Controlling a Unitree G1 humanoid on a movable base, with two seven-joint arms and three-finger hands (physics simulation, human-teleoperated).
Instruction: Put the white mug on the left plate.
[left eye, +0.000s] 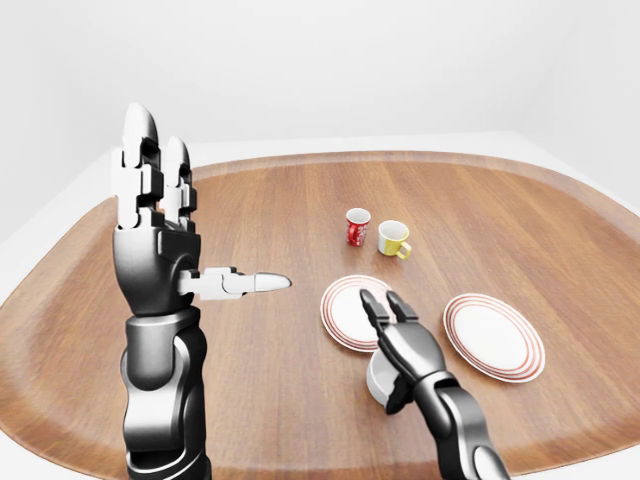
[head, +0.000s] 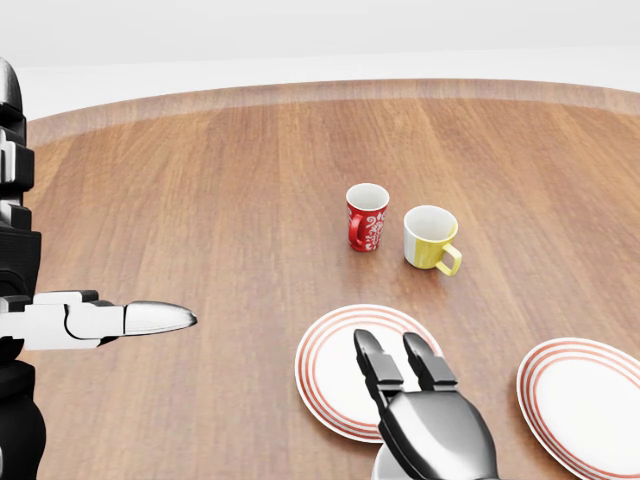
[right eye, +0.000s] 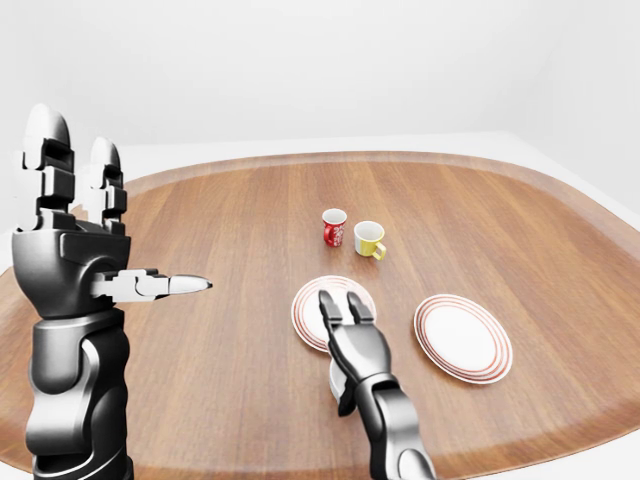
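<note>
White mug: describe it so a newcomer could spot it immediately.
On the brown wooden table lie two white plates with red rings. Look at the lower edge of the left plate, at the bottom of the left-eye view: the white mug sits there, mostly covered by the right hand. Unlike the red patterned mug and yellow-and-white mug beyond the plates, it is plain white.
</note>
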